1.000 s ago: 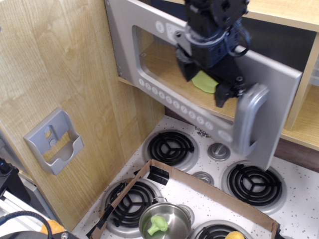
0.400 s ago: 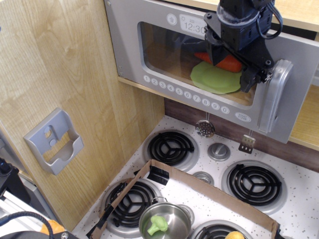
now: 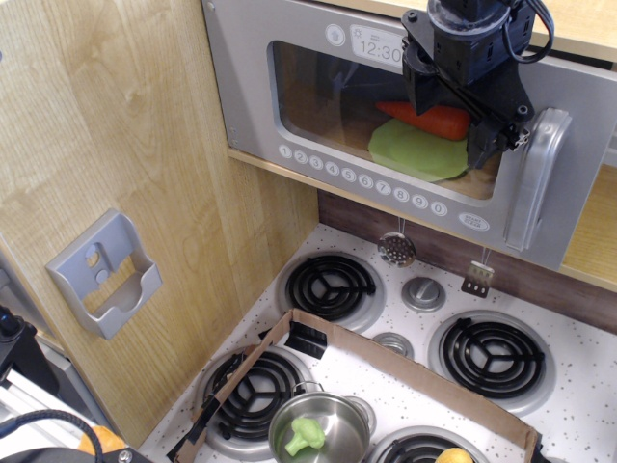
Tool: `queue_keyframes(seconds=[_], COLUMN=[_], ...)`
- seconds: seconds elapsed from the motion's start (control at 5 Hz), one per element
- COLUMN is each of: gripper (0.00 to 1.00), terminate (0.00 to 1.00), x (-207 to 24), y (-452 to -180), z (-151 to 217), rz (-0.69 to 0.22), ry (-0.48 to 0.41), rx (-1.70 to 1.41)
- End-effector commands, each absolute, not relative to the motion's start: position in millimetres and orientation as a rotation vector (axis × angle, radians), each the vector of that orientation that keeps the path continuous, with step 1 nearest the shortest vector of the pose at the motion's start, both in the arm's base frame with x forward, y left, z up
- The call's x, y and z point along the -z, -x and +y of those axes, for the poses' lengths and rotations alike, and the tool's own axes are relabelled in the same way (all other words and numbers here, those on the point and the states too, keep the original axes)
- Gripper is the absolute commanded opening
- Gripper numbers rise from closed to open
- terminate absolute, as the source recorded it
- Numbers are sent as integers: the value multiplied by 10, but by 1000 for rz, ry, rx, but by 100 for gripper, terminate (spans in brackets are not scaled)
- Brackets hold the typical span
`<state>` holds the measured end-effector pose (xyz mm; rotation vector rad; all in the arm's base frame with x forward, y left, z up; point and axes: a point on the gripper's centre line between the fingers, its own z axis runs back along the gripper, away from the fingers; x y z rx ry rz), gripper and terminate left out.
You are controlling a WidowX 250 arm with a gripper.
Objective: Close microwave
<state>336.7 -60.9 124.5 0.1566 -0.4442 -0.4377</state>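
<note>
The microwave [image 3: 289, 39] sits at the top of the view, its grey door swung almost flat against the wooden compartment. The door's clear window shows a green plate [image 3: 410, 149] and an orange carrot [image 3: 439, 121] inside. The row of white buttons [image 3: 357, 180] runs under the window and the clock [image 3: 376, 46] sits above it. The grey loop handle [image 3: 535, 178] is at the door's right end. My black gripper [image 3: 451, 121] hangs in front of the door just left of the handle. Its fingers are spread apart and hold nothing.
A grey cup-shaped bracket [image 3: 104, 275] is fixed to the wooden wall at left. Below lies a stove with black coil burners [image 3: 333, 286]. A cardboard frame [image 3: 386, 357] surrounds a steel pot [image 3: 318, 429] holding a green vegetable. Small utensils [image 3: 395, 249] hang under the microwave.
The microwave door has swung from partly open to nearly flat against the compartment. My gripper moved right and back with it, staying near the handle.
</note>
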Motion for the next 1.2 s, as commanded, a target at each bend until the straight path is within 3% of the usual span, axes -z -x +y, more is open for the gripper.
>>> queue_keyframes(seconds=[0.0, 0.2, 0.6, 1.0], gripper=[100, 100, 100, 100], terminate=[0, 0, 0, 0], x=[-1494, -1492, -1480, -1480], y=[-3497, -3493, -3138, -3138], z=[-685, -700, -815, -815], rz=[-492, -479, -328, -328], ry=[-163, -159, -192, -192], rx=[462, 452, 286, 286])
